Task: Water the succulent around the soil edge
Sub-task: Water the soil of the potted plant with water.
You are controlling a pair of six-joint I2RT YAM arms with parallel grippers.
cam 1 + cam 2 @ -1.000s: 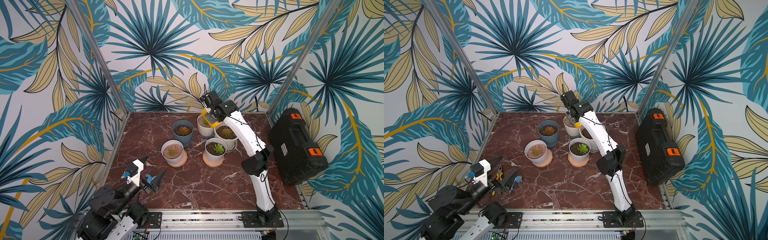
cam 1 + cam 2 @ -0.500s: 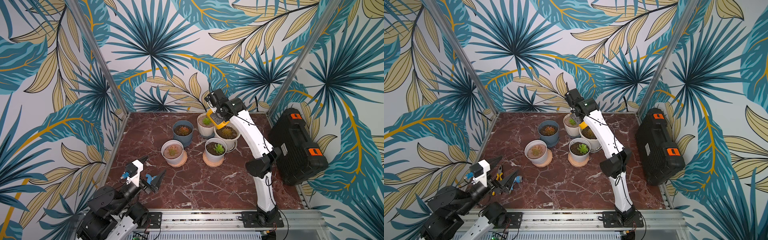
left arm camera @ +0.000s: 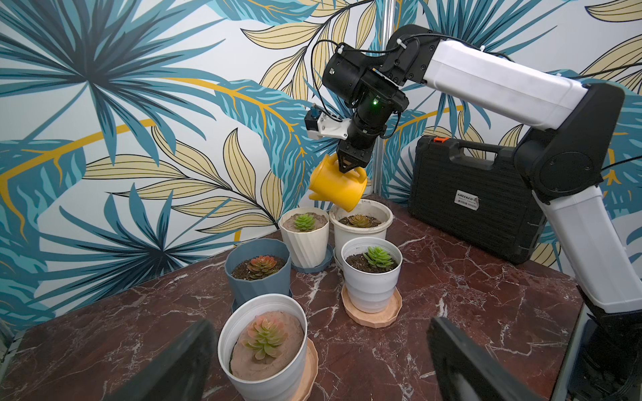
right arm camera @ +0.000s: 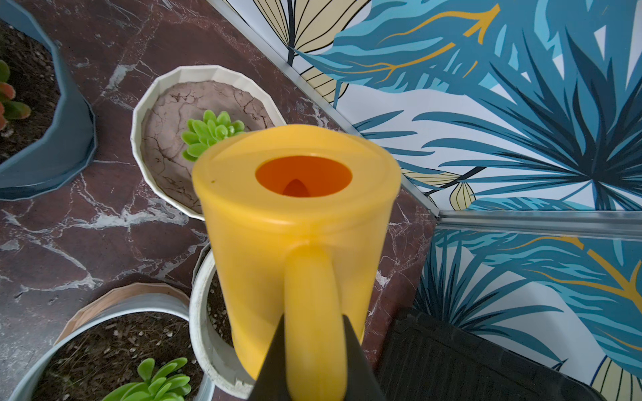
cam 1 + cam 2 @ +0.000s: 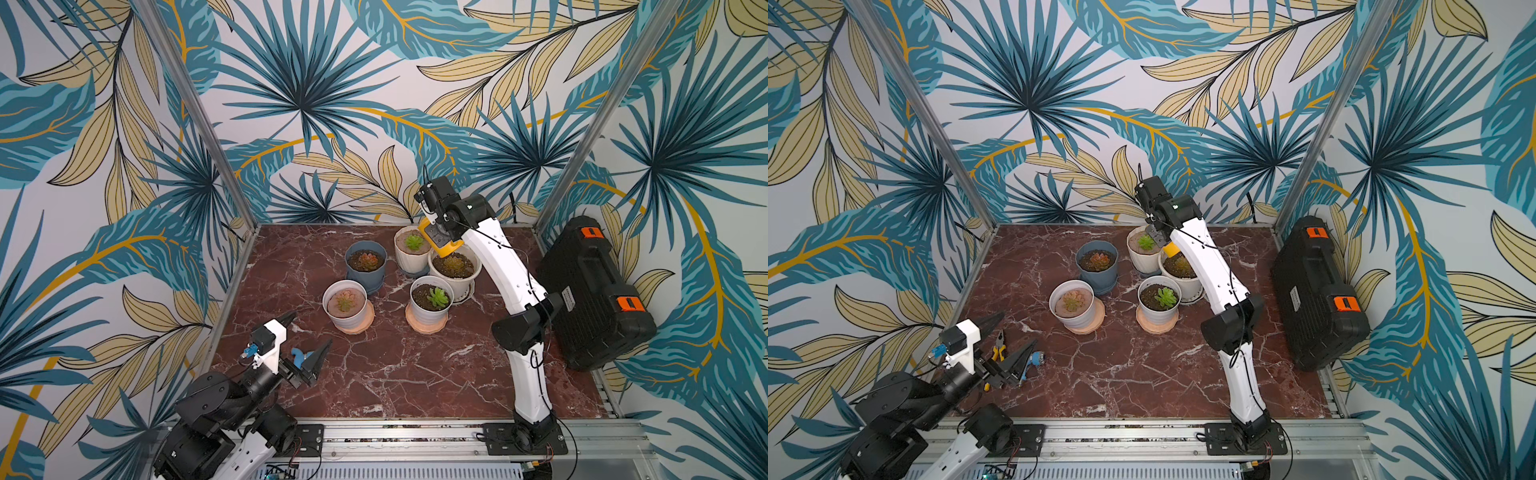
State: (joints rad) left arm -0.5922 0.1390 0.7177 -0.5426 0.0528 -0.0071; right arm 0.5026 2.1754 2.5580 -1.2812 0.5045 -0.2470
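My right gripper [image 4: 313, 317] is shut on the handle of a yellow watering can [image 4: 295, 208], also visible from the left wrist [image 3: 337, 185]. The can [image 5: 442, 245] hangs tilted above the back pots. Its body is over the round white pot [image 5: 455, 266] holding a brownish succulent [image 3: 359, 220], and its spout points toward the cream ribbed pot [image 4: 163, 104] holding a green succulent [image 4: 208, 130]. In a top view the arm hides most of the can [image 5: 1170, 249]. My left gripper [image 5: 305, 338] is held high at the front left, open, with nothing between its fingers.
A blue pot [image 5: 365, 266] and two white pots on saucers [image 5: 345, 303] [image 5: 431, 303] stand nearer the front. A black toolbox [image 5: 594, 291] lies along the right edge. Pliers [image 5: 998, 351] and a blue nozzle [image 5: 1034, 359] lie by the left gripper.
The right arm has carried the can to the right, from over the cream pot toward the round white pot, and its elbow has swung right. The left arm has not moved.
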